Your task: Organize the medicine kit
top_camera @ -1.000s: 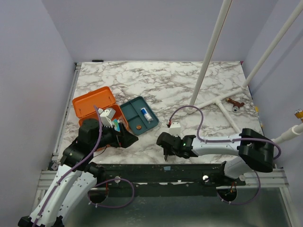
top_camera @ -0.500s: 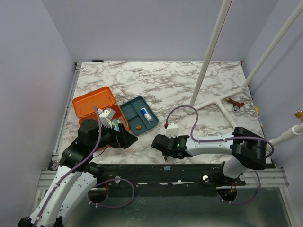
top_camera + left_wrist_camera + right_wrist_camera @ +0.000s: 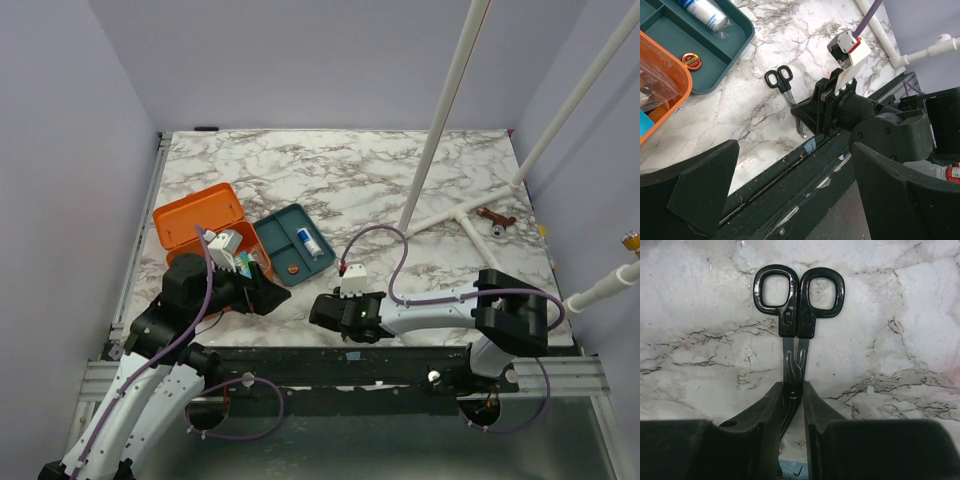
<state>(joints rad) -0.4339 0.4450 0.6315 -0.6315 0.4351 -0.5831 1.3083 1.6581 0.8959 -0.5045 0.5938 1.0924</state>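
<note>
The orange medicine kit [image 3: 197, 222] stands open at the left; my left arm hides most of its base, whose rim shows in the left wrist view [image 3: 675, 82]. Black-handled scissors [image 3: 797, 290] lie on the marble near the front edge and also show in the left wrist view [image 3: 780, 80]. My right gripper [image 3: 791, 387] is shut on their blades near the pivot; in the top view it [image 3: 322, 312] is low at the front edge. My left gripper [image 3: 268, 293] is open and empty, beside the kit's near right corner, with wide-set jaws in its own view [image 3: 795, 150].
A dark teal compartment tray [image 3: 290, 240] lies right of the kit, holding a white-and-blue bottle [image 3: 313, 244] and a small red tin [image 3: 294, 269]. White pipes [image 3: 440, 110] rise at the right, with a brown fitting [image 3: 495, 217]. A black rail [image 3: 790, 165] runs along the table's front edge.
My right gripper has slid left along the front edge toward the left gripper. The left arm has barely moved.
</note>
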